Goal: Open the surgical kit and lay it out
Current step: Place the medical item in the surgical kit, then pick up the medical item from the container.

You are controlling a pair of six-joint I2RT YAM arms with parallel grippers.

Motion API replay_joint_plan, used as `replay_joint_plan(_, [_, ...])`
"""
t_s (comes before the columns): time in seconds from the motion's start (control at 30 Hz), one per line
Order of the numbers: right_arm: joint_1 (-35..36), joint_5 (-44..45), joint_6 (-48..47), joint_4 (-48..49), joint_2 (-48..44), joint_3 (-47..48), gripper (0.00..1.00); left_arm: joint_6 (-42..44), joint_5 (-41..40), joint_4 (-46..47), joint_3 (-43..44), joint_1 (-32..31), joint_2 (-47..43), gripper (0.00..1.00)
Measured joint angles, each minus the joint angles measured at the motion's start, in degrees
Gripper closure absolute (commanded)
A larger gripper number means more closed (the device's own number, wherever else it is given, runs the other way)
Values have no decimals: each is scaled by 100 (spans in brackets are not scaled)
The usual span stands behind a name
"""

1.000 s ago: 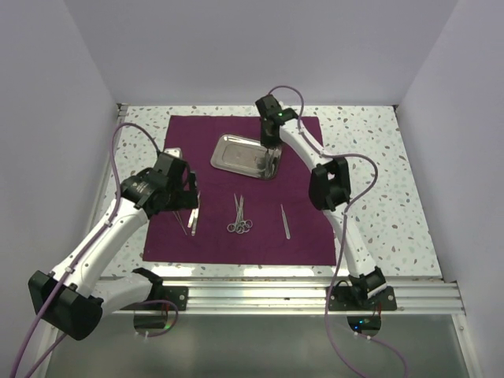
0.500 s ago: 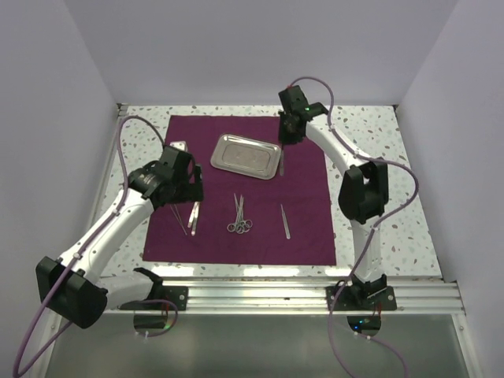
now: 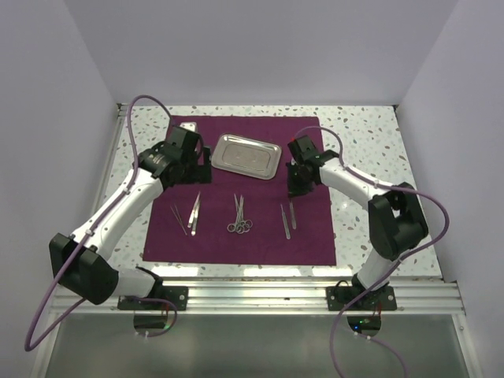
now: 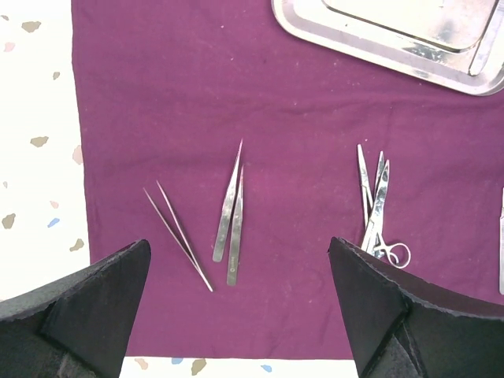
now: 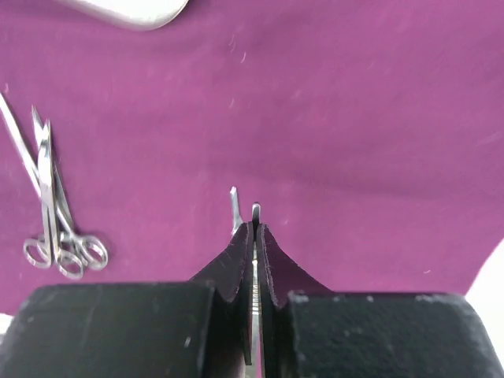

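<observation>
Now, left side first. The left gripper [image 4: 238, 248] has drawn back from over the near-left instruments toward the far-left part of the cloth wrap [image 3: 236, 252]. Its jaws stand spread wide and hold nothing. Below it lie thin tweezers [image 4: 189, 256] and, just beside them, stouter tweezers [image 4: 225, 220], both flat on the cloth.

Centre: ring-handled scissors [image 3: 240, 216], two pieces lying close together. Behind them the steel tray [image 3: 216, 153] sits on the far half of the cloth (its floor looks bare from above).

Right of centre: a scalpel handle lies on the cloth. The main change is here. The right gripper [image 5: 254, 228] has swung from the tray's right edge down to this spot, closed tight on a slim silver tool [image 5: 255, 210] whose tip hangs just beside that handle. Cannot tell whether the tip touches the cloth yet.

Judgement: the wrap is open and the row nearly complete. This piece looks like the last one to set down. It should be released low and parallel to its neighbour, so the two do not overlap.
</observation>
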Motion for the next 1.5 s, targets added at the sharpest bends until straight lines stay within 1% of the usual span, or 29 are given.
replay_joint_plan(0.07, [57,-149,35,203,-190,-341,100,20,15,11,35,0,39,0])
replay_joint_plan(0.1, [87,-238,50,262,-236,-481,96,26,22,11,44,0,52,0])
replay_joint_plan(0.13, [127,-308,61,282,-245,-579,77,44,28,9,48,0,59,0])
replay_joint_plan(0.17, [162,-369,101,291,-238,-647,64,55,31,9,50,0,59,0])
replay_joint_plan(0.2, [192,-400,94,264,-212,-673,53,59,31,7,52,0,59,0])
replay_joint_plan(0.23, [221,-446,76,251,-190,-671,33,61,31,7,55,0,59,0])
replay_joint_plan(0.33, [258,-468,-22,144,-160,-514,25,59,33,4,55,0,57,0])
replay_joint_plan(0.47, [251,-278,-188,-229,142,498,24,57,28,-7,55,0,24,0])
replay_joint_plan(0.6, [197,-2,-317,-435,767,2028,24,42,-2,-72,55,0,-144,0])
replay_joint_plan(0.83, [-107,323,-328,-885,2496,4841,28,-9,-201,-254,-48,0,-660,0])
replay_joint_plan(0.93, [-203,415,-302,-999,3195,5565,31,-50,-260,-367,-133,0,-833,0])
replay_joint_plan(1.07, [-297,415,-240,-1231,4000,6046,36,-125,-302,-540,-216,0,-1001,0])
replay_joint_plan(1.2, [-310,400,-195,-1340,4481,6218,38,-197,-334,-695,-238,0,-1093,0])
replay_joint_plan(1.33, [-304,369,-149,-1366,4597,6299,40,-208,-389,-782,-304,0,-1134,0])
replay_joint_plan(1.5, [-304,350,-94,-1327,4597,6446,40,-203,-407,-813,-354,0,-1132,0])
